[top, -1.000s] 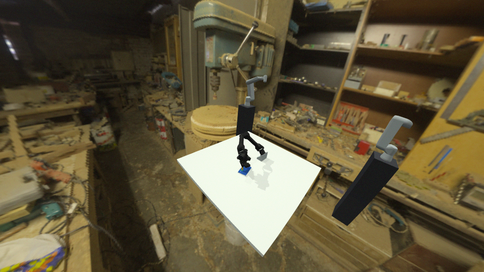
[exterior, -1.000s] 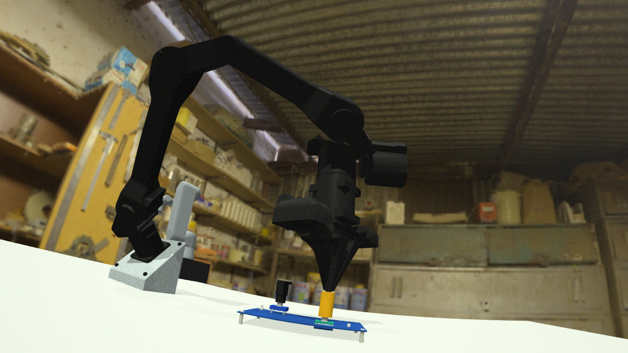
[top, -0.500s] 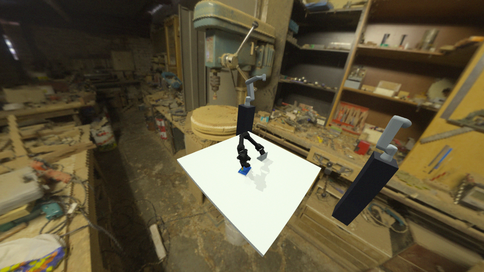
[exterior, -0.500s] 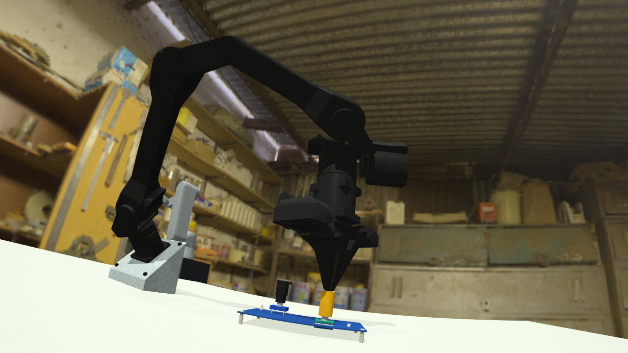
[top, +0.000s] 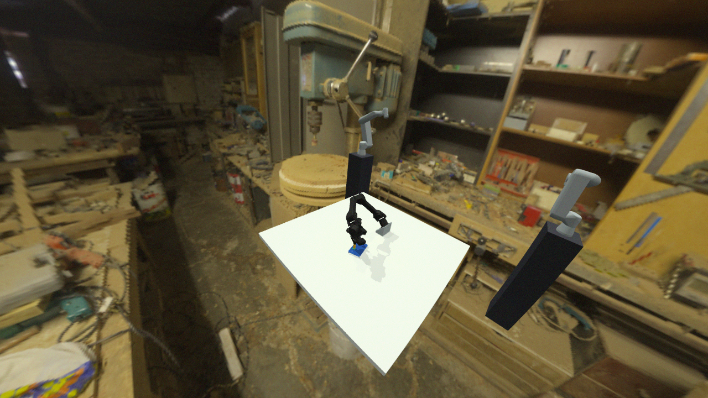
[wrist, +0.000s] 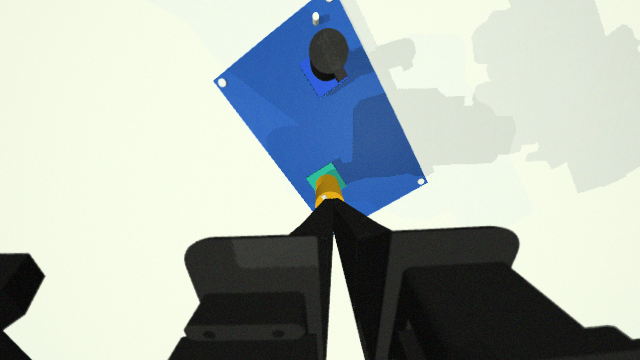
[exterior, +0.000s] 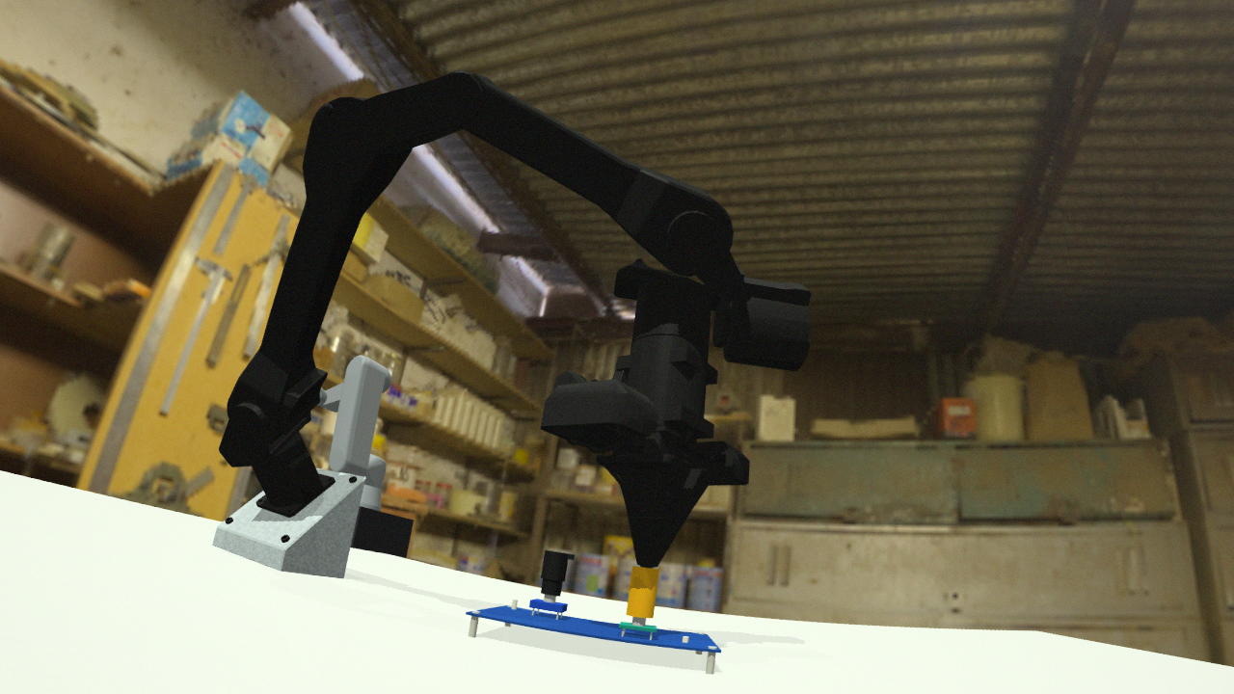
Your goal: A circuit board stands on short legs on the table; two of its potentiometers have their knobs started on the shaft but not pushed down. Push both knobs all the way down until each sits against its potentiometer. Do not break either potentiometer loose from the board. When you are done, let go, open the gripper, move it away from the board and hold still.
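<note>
A blue circuit board (exterior: 586, 623) (wrist: 300, 125) (top: 357, 251) stands on short legs on the white table (top: 396, 297). A yellow knob (exterior: 641, 597) (wrist: 327, 189) sits on the green potentiometer (wrist: 317, 176) (exterior: 639, 627) at the board's near end. A black knob (exterior: 554, 572) (wrist: 327, 50) stands on the blue potentiometer (exterior: 548, 606) (wrist: 320, 87) at the far end, with a gap under it. My gripper (exterior: 649, 556) (wrist: 331, 205) (top: 356, 241) is shut, fingers together and pointing down, with the tips resting on top of the yellow knob. Nothing is between the fingers.
The arm's grey base (exterior: 288, 526) (top: 383, 228) stands on the table behind the board. Two grey robot arms on dark pedestals stand at the table's back and right. Workshop clutter surrounds the table.
</note>
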You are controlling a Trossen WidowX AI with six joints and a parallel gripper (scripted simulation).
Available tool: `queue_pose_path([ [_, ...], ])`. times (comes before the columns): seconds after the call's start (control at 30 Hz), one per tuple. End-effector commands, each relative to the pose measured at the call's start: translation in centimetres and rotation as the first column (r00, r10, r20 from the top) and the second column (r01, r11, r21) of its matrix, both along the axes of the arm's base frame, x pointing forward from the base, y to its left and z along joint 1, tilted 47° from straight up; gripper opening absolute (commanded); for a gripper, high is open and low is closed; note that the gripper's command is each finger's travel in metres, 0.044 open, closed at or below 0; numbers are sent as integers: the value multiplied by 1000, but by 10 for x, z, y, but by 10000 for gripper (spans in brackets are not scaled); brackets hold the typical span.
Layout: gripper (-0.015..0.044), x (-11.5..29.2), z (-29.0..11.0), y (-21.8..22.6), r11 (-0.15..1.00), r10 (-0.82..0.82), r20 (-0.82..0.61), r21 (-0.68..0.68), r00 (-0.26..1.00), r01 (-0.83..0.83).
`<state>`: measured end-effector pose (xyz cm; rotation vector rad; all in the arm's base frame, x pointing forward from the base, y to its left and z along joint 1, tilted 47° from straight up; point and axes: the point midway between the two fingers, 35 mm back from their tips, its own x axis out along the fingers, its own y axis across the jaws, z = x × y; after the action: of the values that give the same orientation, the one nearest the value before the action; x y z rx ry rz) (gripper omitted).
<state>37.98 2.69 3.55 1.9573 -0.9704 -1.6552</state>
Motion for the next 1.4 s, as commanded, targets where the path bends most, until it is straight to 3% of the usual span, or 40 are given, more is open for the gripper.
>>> queue_pose_path([
  [0.0,0,1,3,2,1000,-12,-1,-5,1000,12],
  [0.27,0,-1,11,11,1000,-12,-1,-5,1000,12],
  [0.57,236,-3,8,7,1000,-8,-5,-9,1000,8],
  [0.83,440,-100,11,35,1000,-6,-11,8,1000,6],
  [1.03,440,-173,10,31,1000,-12,-13,-3,1000,12],
  [1.37,440,-175,10,31,1000,-12,-13,-4,1000,12],
])
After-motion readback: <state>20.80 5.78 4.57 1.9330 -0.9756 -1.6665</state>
